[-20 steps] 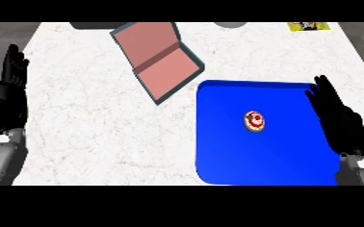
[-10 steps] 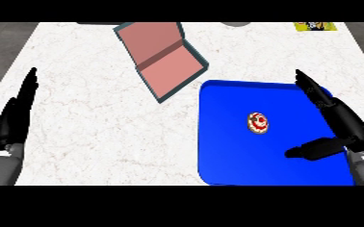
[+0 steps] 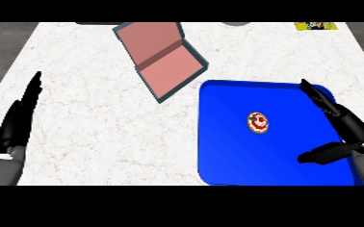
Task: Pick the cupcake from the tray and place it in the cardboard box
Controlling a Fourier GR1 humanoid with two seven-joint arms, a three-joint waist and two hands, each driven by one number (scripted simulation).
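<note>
A small cupcake (image 3: pixel 258 122) with red and white topping sits near the middle of the blue tray (image 3: pixel 227 158) at the lower right. The cardboard box (image 3: pixel 161 57), pinkish inside with dark teal walls, lies open at the upper middle of the counter. My right hand (image 3: pixel 340 125) hovers over the tray's right side, to the right of the cupcake, open with straight fingers and the thumb spread toward the cupcake, not touching it. My left hand (image 3: pixel 20 118) rests open at the left edge, fingers pointing up.
The white marble counter (image 3: pixel 99 139) stretches between the left hand and the tray. A yellow object (image 3: pixel 315 26) lies at the far back right edge. Grey shapes (image 3: pixel 235 24) show at the back edge.
My right hand has turned edge-on over the tray's right side, with its thumb spreading out toward the cupcake. The left hand has also turned edge-on. The cupcake has not moved.
</note>
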